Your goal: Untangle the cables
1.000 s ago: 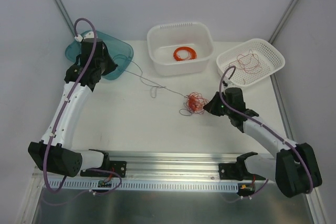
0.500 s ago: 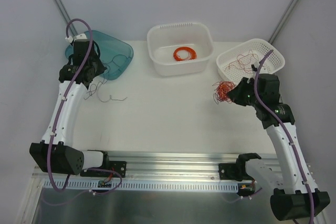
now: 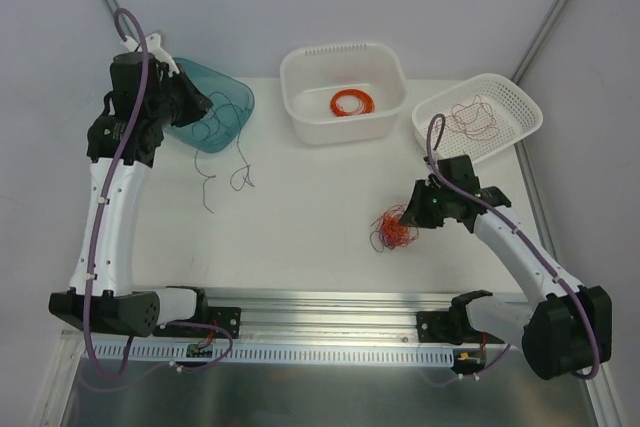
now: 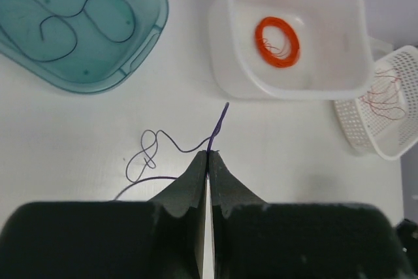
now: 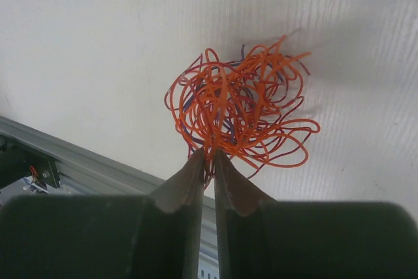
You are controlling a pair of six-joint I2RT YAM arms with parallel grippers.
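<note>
My right gripper (image 5: 208, 155) is shut on a knotted ball of orange-red, dark red and purple-black cables (image 5: 238, 109); in the top view the ball (image 3: 393, 230) hangs at the gripper (image 3: 408, 219) over the table, front right of centre. My left gripper (image 4: 209, 155) is shut on a thin dark purple cable (image 4: 171, 143) whose free length squiggles down to the table. In the top view this strand (image 3: 222, 175) hangs from the raised left gripper (image 3: 196, 105) beside the teal tray (image 3: 228, 97).
The teal tray (image 4: 140, 44) holds loose dark strands. A white tub (image 3: 343, 93) at the back centre holds a wound orange ring coil (image 3: 351, 102). A white mesh basket (image 3: 478, 117) at the back right holds thin red strands. A metal rail (image 3: 330, 322) runs along the near edge.
The dark strand has come free of the ball. My left gripper lifted it up by the teal tray. My right gripper swung toward the mesh basket, then forward and left with the ball.
</note>
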